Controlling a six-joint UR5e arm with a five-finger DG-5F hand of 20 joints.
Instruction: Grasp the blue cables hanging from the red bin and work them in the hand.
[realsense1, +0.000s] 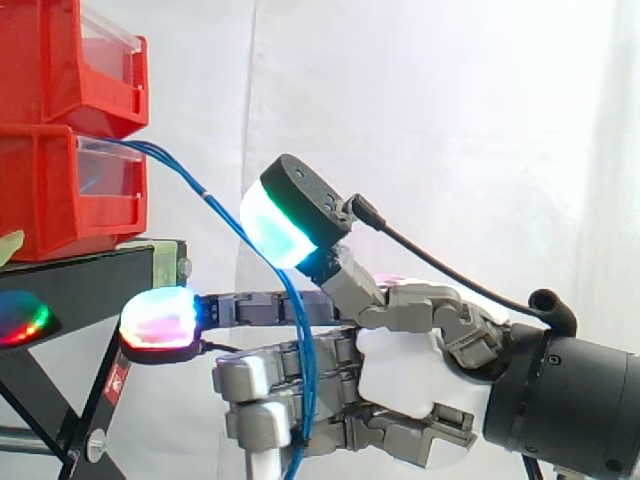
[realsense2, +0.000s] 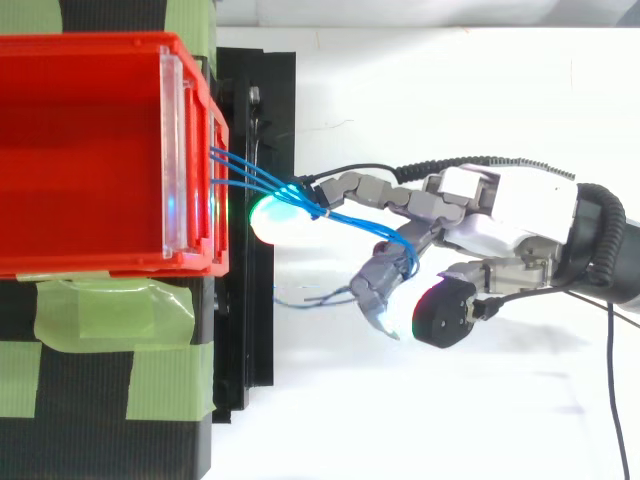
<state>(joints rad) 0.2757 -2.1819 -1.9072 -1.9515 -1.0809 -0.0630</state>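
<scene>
Side view: hand (realsense1: 410, 375) has its lower fingers curled round the blue cables (realsense2: 316, 209), which run up and away from it to the red bin (realsense1: 60, 190). Risks: pulling back could drag the bin or slip the strands free; the outstretched finger may knock the stand (realsense1: 90, 272)

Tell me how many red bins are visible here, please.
2. The upper red bin sits stacked on the lower red bin, which rests on the black stand. Further bins may be hidden beyond the frame.

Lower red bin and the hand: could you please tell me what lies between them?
The blue cables span that gap, from the lower red bin into the hand's curled fingers; both views show it.
</scene>
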